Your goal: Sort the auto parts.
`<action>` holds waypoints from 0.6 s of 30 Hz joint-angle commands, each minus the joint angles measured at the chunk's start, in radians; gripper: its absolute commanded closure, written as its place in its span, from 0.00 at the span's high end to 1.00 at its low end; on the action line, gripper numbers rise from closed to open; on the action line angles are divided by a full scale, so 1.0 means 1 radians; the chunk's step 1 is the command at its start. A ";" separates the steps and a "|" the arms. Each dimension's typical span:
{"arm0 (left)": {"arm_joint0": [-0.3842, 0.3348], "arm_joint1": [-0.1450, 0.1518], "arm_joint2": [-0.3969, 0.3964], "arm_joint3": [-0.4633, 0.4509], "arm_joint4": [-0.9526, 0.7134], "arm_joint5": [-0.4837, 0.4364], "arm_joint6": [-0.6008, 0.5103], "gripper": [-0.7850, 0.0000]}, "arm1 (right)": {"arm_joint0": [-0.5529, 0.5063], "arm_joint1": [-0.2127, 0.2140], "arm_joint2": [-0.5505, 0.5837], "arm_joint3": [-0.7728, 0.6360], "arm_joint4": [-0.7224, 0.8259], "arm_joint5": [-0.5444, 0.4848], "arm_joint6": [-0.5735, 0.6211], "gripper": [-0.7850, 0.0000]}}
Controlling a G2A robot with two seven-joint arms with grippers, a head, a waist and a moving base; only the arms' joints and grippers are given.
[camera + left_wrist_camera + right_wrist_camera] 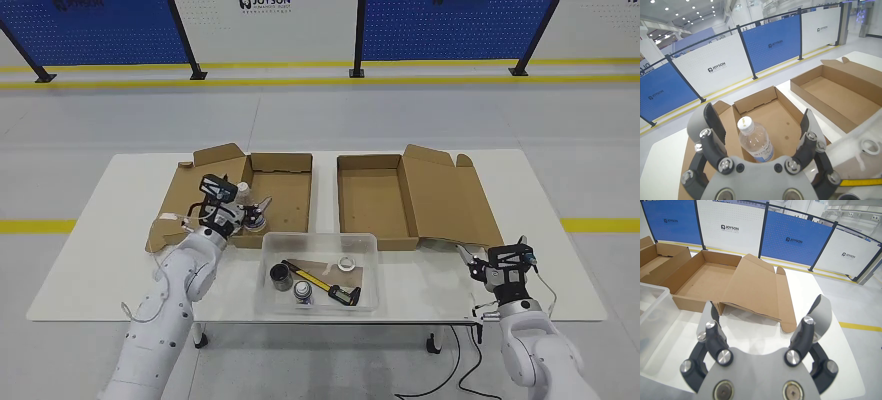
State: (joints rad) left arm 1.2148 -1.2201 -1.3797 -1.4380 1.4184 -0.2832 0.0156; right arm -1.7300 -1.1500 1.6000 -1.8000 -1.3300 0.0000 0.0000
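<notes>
A clear plastic bottle (755, 140) with a white cap (243, 189) stands upright in the near corner of the left cardboard box (288, 190) (776, 113). My left gripper (251, 208) (758, 111) is open over that corner, its fingers (712, 121) spread wide on either side of the bottle without touching it. My right gripper (472, 262) (764, 300) is open and holds nothing. It hovers over the table's front right, just in front of the right box's flap (757, 289). The right cardboard box (372, 200) (702, 279) holds nothing.
A clear plastic bin (320, 240) (653, 306) stands at the front middle. It holds a yellow-handled tool (310, 272), a silver ring (346, 263) (869, 147), a dark cylinder (280, 277) and a small round can with a silver-white top. Bare white table (110, 260) lies at both ends.
</notes>
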 commanded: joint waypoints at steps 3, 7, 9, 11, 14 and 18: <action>0.084 0.010 -0.026 -0.127 -0.027 -0.073 -0.059 1.00 | 0.000 0.000 0.000 0.000 0.000 0.000 0.000 1.00; 0.156 0.018 -0.040 -0.228 -0.062 -0.145 -0.119 1.00 | 0.000 0.000 0.000 0.000 0.000 0.000 0.000 1.00; 0.187 0.021 -0.044 -0.268 -0.075 -0.177 -0.144 1.00 | 0.000 0.000 0.000 0.000 0.000 0.000 0.000 1.00; 0.213 0.025 -0.048 -0.301 -0.087 -0.213 -0.166 1.00 | 0.000 0.000 0.000 0.000 0.000 0.000 0.000 1.00; 0.247 0.029 -0.050 -0.332 -0.110 -0.253 -0.198 1.00 | 0.000 0.000 0.000 0.000 0.000 0.000 0.000 1.00; 0.289 0.036 -0.050 -0.364 -0.111 -0.306 -0.220 1.00 | 0.000 0.000 0.000 0.000 0.000 0.000 0.000 1.00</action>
State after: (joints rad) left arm 1.4925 -1.1856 -1.4308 -1.7939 1.3068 -0.5734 -0.1995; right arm -1.7300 -1.1500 1.6000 -1.8000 -1.3300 0.0000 0.0000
